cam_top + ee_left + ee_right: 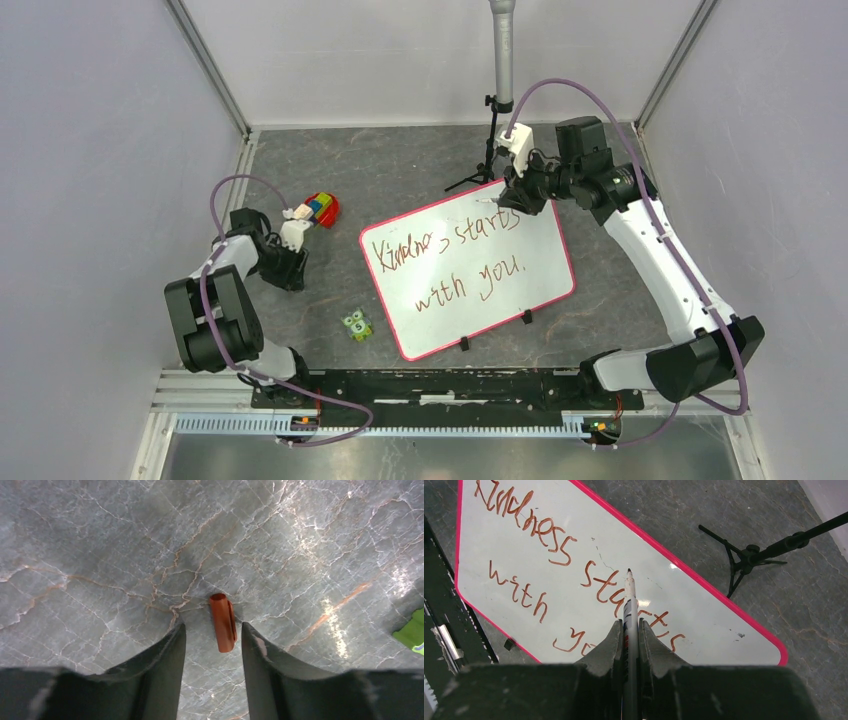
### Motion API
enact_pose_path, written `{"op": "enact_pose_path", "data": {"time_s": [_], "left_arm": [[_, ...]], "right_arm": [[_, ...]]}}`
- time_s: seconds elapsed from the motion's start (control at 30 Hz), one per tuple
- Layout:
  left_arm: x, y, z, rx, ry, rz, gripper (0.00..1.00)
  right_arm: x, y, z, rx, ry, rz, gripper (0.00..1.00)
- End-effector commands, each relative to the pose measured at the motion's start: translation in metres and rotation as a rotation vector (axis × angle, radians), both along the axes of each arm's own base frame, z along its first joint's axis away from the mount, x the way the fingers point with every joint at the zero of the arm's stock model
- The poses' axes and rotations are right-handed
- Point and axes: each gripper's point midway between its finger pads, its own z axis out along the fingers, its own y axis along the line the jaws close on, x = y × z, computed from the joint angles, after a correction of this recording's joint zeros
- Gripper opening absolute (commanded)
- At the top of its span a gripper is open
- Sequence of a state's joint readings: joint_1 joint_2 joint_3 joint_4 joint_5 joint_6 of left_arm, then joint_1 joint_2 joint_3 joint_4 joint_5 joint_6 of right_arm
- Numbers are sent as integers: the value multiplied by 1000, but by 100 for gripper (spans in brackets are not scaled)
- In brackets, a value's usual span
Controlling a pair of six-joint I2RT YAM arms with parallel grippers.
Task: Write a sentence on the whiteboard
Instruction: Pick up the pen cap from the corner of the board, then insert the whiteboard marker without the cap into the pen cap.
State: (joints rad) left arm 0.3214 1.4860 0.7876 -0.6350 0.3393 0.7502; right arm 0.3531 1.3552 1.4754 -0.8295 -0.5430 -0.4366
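The right gripper is clamped on a marker, which sticks out past the fingertips with its dark tip over the whiteboard. The tip sits at the word "starts", close to the board's far pink edge. Whether it touches the surface cannot be told. The sentence runs in two brownish-red lines, "Kindness starts" above "with you."

In the top view the board lies tilted on the table, its far right corner under the right gripper and its black-footed near edge close to the base rail. A black tripod stands just beyond the far edge, its legs near the pink frame. Bare table shows to the right of the board.

The left gripper is well apart from the board, on its left. Its fingers are spread, and an orange-red cap lies on the table between them. A block toy sits near that gripper. A green toy rests just beside the board's near left edge.
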Motion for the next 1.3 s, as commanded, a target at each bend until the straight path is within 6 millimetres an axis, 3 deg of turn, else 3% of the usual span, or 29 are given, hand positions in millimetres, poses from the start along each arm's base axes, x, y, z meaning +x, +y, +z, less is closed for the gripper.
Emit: {"op": "enact_pose_path", "data": {"time_s": [0.0,0.13,0.37,0.5,0.6,0.73,0.97,1.1,1.17,1.27], "left_arm": [[-5,9,-22,60,25,-93,48],[-5,9,-25,59,20,-94,34],[-17,-4,-26,80,42,-186,24],[-18,-10,-12,52,45,-199,9],[-6,-21,26,-9,-23,-193,3],[15,-42,108,-71,-189,-219,2],[10,-113,248,-57,-438,-459,2],[-5,-163,291,-124,-494,-605,2],[-15,-188,300,-181,-496,-675,2],[-30,-220,298,-209,-465,-784,2]], "right_arm": [[5,9,21,60,-38,10,0],[6,13,27,83,-32,18,0],[8,17,37,104,-40,25,0],[7,21,38,126,-28,41,0],[5,24,42,159,-37,48,0],[0,32,52,219,-39,75,0],[-19,48,61,335,-5,178,0],[-34,57,60,401,51,251,0],[-44,61,57,438,92,290,0],[-56,64,54,483,140,331,0]]}}
